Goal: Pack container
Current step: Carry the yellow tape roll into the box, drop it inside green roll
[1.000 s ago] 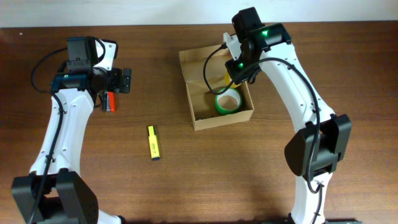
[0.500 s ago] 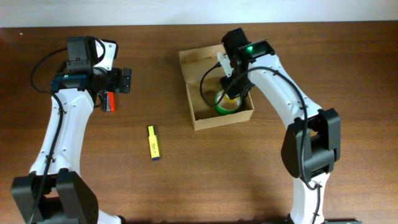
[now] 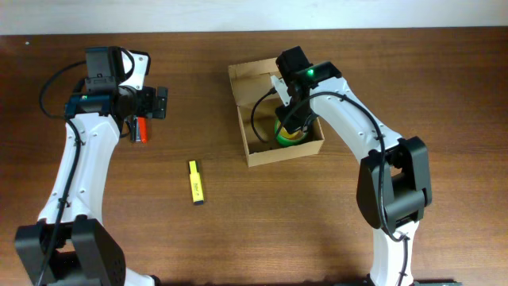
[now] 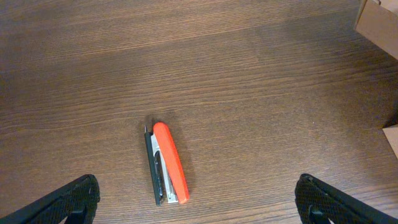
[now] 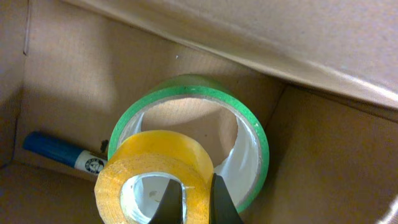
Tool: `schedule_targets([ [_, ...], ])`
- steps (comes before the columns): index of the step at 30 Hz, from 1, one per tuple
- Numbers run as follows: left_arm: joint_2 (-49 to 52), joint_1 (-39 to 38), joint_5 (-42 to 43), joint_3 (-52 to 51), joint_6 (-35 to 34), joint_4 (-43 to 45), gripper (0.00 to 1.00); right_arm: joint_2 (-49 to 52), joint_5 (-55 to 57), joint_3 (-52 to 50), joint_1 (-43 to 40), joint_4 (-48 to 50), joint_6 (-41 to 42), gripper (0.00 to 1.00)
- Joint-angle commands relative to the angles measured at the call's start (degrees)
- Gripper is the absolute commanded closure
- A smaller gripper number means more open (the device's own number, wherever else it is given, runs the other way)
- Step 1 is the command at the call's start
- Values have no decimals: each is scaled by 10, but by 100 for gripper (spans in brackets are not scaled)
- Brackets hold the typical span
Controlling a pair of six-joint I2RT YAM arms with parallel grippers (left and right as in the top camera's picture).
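The box (image 3: 279, 152) sits mid-desk (image 3: 317, 230) near the back edge. Inside it the right gripper (image 5: 194, 200) pinches the wall of a yellow tape (image 5: 134, 168), which overlaps a green tape (image 5: 180, 84); a blue marker (image 5: 53, 149) lies by the wall. The left gripper (image 4: 199, 200) hangs spread wide over a stapler (image 4: 169, 163) toward the left edge.

Plain tan box (image 3: 284, 152). Green tape (image 5: 186, 87), yellow tape (image 5: 149, 163), blue marker (image 5: 53, 149) with white label. Red-orange stapler (image 4: 169, 163), black underside. Yellow highlighter (image 3: 195, 183), dark tip. Dark brown wood-grain table (image 4: 236, 74). White arms (image 3: 75, 167), black joints.
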Motion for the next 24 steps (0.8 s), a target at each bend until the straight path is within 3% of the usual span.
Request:
schedule_targets([
  [1,7,0,0,10,9,-1,0,2,9,-6,2,5,6,96],
  [18,7,0,0,10,9,-13,0,20,16,-6,2,7,6,95],
  [20,7,0,0,10,9,-13,0,20,16,-6,2,6,6,88],
  [22,7,0,0,10,9,-13,0,20,23,-6,2,6,6,73],
  [24,7,0,0,10,9,-12,0,20,24,-6,2,5,6,64],
])
